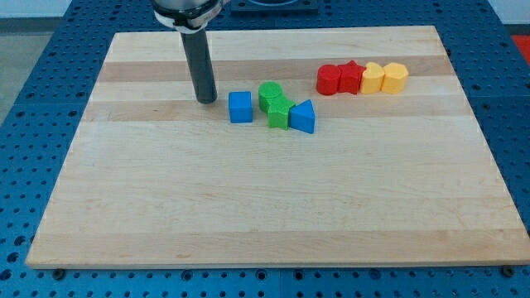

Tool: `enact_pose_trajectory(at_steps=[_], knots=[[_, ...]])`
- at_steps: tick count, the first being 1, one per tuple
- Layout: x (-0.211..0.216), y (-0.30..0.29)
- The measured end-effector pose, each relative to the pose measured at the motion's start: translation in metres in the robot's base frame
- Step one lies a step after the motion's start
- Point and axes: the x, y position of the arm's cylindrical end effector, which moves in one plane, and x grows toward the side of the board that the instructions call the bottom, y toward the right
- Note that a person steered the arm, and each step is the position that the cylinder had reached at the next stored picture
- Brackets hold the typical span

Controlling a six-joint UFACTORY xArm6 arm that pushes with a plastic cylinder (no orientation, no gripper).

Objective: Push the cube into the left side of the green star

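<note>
Blue cube (240, 107) | my tip (207, 100) just left, rod upright, seemingly apart

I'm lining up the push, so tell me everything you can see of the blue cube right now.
The blue cube is a small, solid-looking block with a matte finish, sitting flat and upright on the wooden board, its top and front faces showing. It stands apart from everything: my tip is just off to the view's left without touching it, and a narrow gap separates it from the green blocks to the view's right.
</note>
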Motion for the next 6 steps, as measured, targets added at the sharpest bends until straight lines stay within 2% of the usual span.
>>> enact_pose_trajectory(at_steps=[6], knots=[[0.013,0.046]])
